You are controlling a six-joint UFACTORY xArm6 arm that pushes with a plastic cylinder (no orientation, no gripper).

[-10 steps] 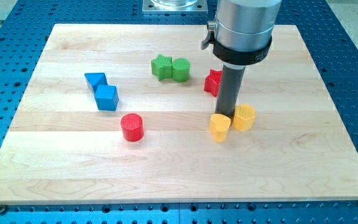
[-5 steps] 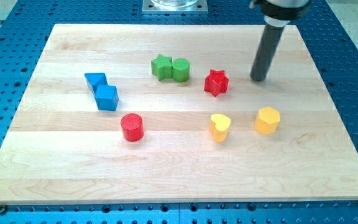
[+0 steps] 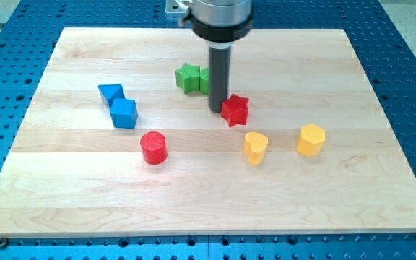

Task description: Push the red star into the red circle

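My tip [image 3: 217,110] down on wooden board [image 3: 381,180], touching upper-left edge of red star [image 3: 235,110]; bare rod, holds nothing; rod hides part of green cylinder [image 3: 205,79] beside green star [image 3: 188,77]; red circle [image 3: 153,147] lower left of star, well apart; yellow heart [image 3: 255,146], yellow hexagon [image 3: 311,139] lower right; blue triangle [image 3: 111,93] touching blue cube [image 3: 124,113] at left.

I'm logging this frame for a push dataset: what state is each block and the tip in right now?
Red star block: flat on the wooden board, my tip at its left edge.
Red cylinder block: upright, alone.
Green star block: beside the green cylinder block, which the rod partly hides.
Blue triangular block: against the blue cube.
Yellow heart block: alone.
Yellow hexagonal block: alone.
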